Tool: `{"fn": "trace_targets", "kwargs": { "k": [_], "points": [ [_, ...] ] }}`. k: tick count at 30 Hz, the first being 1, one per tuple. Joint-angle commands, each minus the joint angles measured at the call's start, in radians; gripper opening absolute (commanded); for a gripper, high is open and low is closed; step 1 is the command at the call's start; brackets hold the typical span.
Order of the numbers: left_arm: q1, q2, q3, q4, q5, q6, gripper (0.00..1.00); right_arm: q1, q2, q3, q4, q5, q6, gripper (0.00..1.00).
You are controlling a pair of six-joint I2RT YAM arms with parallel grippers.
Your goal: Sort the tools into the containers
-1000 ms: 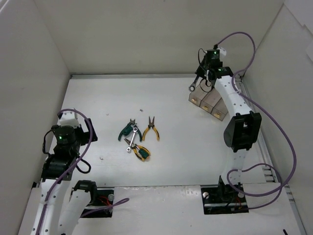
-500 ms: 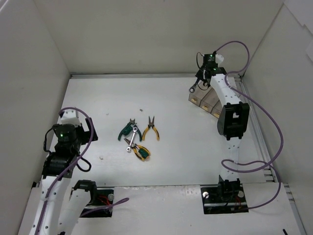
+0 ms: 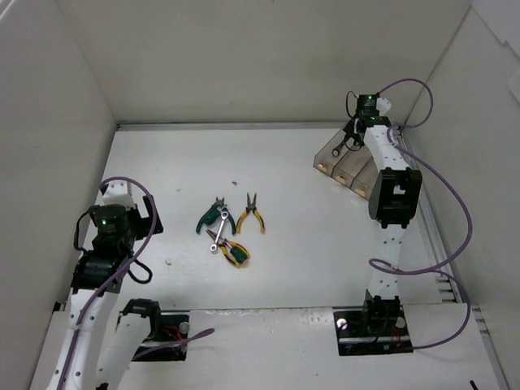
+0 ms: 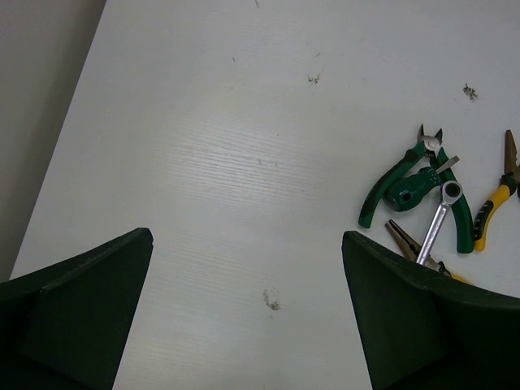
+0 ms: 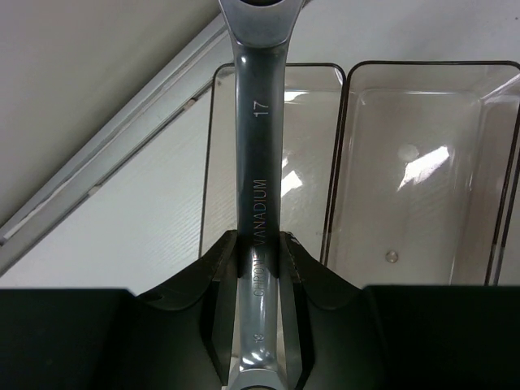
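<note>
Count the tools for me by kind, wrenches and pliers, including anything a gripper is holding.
Wrenches: 2 (17 wrench in the right gripper; table wrench)
Pliers: 3 (green-handled pliers; yellow-handled pliers; yellow-and-green pliers)
Total: 5

I count five hand tools. Two are silver wrenches: one wrench (image 5: pixel 260 162) is pinched in my right tool (image 5: pixel 260 260), and the other wrench (image 3: pixel 218 230) lies on the desk (image 3: pixel 162 162). Three are pliers, one of each kind: green-handled pliers (image 3: pixel 210 218), yellow-handled pliers (image 3: pixel 250 214) and yellow-and-green pliers (image 3: pixel 236 253). There are three clear bins (image 3: pixel 327 156). I see three long bins from above, and my right wrist camera shows only two.
</note>
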Motion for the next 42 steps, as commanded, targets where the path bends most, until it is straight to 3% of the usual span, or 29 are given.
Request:
{"fn": "trace_targets", "kwargs": {
  "k": [1,12,15,16,27,36,42],
  "points": [
    [-0.003,0.016,0.01,0.047,-0.007,0.013,1.0,0.008,0.001,0.066,0.099,-0.014,-0.019,0.0],
    [-0.003,0.025,0.01,0.045,-0.007,0.013,1.0,0.005,0.043,0.056,0.119,-0.08,0.025,0.01],
    [-0.003,0.022,0.01,0.043,-0.007,0.013,1.0,0.007,0.035,0.043,0.127,-0.074,0.027,0.17],
    [-0.003,0.024,0.011,0.043,-0.007,0.013,1.0,0.008,0.032,0.04,0.127,-0.071,0.025,0.27],
    [-0.003,0.013,0.011,0.043,-0.007,0.013,1.0,0.019,-0.018,0.006,0.131,-0.047,-0.005,0.43],
    [-0.003,0.004,0.013,0.043,-0.001,0.013,1.0,0.129,-0.259,-0.144,0.139,0.101,-0.165,0.61],
    [-0.003,-0.011,0.013,0.047,0.01,0.013,1.0,0.169,-0.418,-0.306,0.139,0.127,-0.197,0.62]
  ]
}}
